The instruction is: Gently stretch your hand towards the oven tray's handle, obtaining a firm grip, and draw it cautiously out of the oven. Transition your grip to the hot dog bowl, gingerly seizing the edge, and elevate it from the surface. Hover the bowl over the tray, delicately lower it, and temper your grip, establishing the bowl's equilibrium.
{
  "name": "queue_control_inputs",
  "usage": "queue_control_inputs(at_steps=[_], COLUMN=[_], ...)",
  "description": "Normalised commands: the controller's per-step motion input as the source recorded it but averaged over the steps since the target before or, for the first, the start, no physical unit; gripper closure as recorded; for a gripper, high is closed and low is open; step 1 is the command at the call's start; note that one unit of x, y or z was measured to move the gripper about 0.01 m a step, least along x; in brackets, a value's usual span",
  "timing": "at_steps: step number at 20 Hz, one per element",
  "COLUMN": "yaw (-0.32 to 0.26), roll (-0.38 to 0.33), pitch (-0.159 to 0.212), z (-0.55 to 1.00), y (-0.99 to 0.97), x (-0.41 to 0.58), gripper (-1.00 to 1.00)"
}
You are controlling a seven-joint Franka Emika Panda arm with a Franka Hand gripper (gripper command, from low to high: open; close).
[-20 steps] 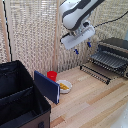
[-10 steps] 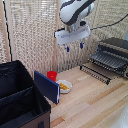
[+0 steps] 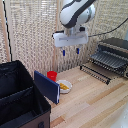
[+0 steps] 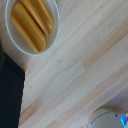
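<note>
**Gripper open above the bowl; tray drawn out, bowl not yet grasped**

The gripper (image 3: pixel 70 51) hung in the air with its two blue-tipped fingers (image 3: pixel 63 52) spread apart and nothing between them: it was released, holding no object. Over the preceding second it had travelled away from the oven (image 3: pixel 113 52), which stands at the table's far edge toward the exterior view's right, and had come across toward the hot dog bowl (image 3: pixel 64 86). At this moment it stood well above the table (image 3: pixel 95 102), roughly over the bowl and slightly beyond it.

The oven tray (image 3: pixel 107 60) projected from the oven mouth, above the lowered door flap (image 3: pixel 95 72). Its handle (image 3: pixel 101 63) was free of the gripper. Judged from this, the draw-out step was complete.

The bowl rested on the table between the oven and the black case (image 3: pixel 21 100) that occupies the edge at the exterior view's left. A blue panel (image 3: pixel 46 86) leaned just beside the bowl, and a red cup (image 3: pixel 51 75) stood near it on the far side. The wrist view showed the bowl (image 4: pixel 31 24) with its orange-yellow food, untouched.

The shift indicates the transition to the second grasp. The next move would call for a descent onto the bowl's rim, on a side clear of the panel and the cup.
</note>
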Motion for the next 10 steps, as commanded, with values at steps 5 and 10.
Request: queue_control_inputs(at_steps=[5, 10], yaw=[0.0, 0.004], roll=[0.08, 0.002], pitch=[0.0, 0.0], z=[-0.42, -0.41], y=[0.15, 0.09], x=[-0.263, -0.204], gripper=[-1.0, -1.0])
